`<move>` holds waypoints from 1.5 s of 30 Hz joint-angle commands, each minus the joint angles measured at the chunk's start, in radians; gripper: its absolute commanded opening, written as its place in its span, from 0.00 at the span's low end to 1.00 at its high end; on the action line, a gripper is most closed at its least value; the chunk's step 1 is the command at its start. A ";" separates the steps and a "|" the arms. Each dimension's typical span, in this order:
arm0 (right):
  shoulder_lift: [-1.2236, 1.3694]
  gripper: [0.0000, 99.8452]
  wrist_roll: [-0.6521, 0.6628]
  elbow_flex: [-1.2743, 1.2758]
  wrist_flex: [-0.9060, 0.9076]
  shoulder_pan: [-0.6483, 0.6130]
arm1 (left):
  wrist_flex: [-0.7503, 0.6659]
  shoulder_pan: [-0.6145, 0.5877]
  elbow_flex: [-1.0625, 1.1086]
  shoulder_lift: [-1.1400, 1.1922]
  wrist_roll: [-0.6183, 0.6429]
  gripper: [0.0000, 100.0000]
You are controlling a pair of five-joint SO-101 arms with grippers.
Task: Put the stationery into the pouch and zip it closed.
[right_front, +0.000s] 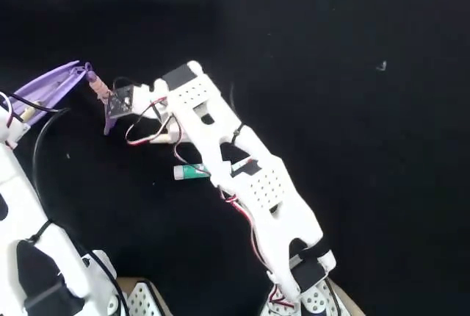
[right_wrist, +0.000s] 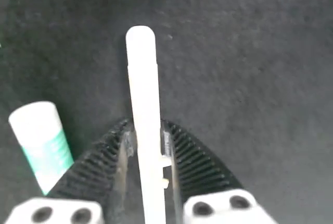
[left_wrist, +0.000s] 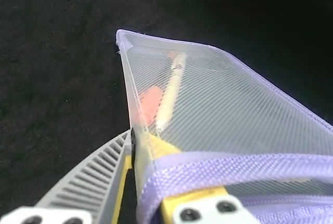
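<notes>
Left claw (left_wrist: 136, 140) clenched on pouch (left_wrist: 218, 114) edge — pencil (left_wrist: 169, 96) and eraser (left_wrist: 148, 104) inside | right claw (right_wrist: 146, 131) gripped white pen (right_wrist: 141, 73) | glue stick (right_wrist: 41, 140) lay on table (right_front: 367, 184) beside it | zip not yet closed

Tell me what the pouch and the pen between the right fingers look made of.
Pouch: likely soft translucent plastic with a fine ribbed texture; things inside show through. Its purple edging looks like woven fabric tape. Pen: smooth, even white, probably hard plastic, though a painted barrel can't be ruled out.
</notes>
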 commanded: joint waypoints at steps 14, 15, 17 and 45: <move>-0.024 0.01 -0.315 -0.843 0.218 0.229 | 0.187 0.297 -0.278 -0.011 -0.003 0.03; -0.045 0.01 -0.322 -0.834 0.218 0.235 | 0.224 0.320 -0.311 -0.011 -0.002 0.03; -0.094 0.01 -0.328 -0.805 0.219 0.241 | 0.278 0.369 -0.352 -0.011 0.017 0.03; -1.087 0.01 -0.744 -0.275 0.192 0.058 | 0.221 0.532 -0.214 -0.012 0.026 0.03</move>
